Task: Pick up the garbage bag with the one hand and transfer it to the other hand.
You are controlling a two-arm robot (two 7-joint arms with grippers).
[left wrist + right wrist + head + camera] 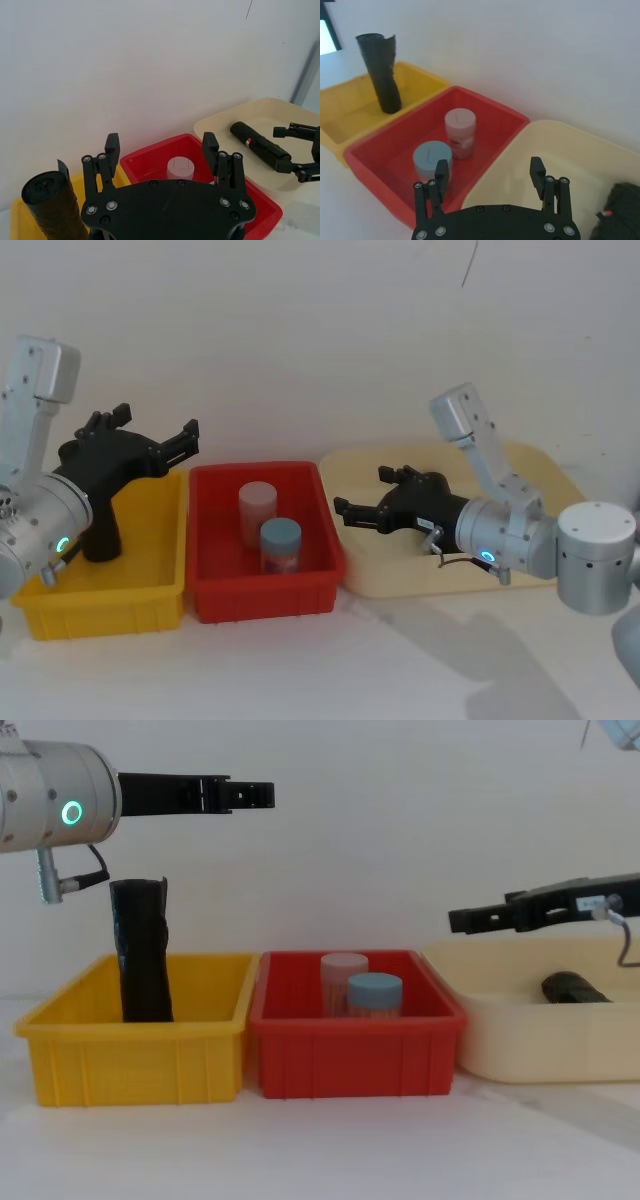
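Now left tool (pixel 246 793) hangs higher than right tool (pixel 470 919), both jaws spread.

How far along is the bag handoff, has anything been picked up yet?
Nothing is done yet. The garbage bag lies in the cream bin, ungripped. In hand: the right tool hangs open over that bin, close to the bag; the left tool is open above the yellow bin. Left: pickup, lift and handoff.

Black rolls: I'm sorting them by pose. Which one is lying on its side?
The garbage bag with the red label, lying in the cream tray. The crinkled unlabelled roll stands upright in the yellow bin.
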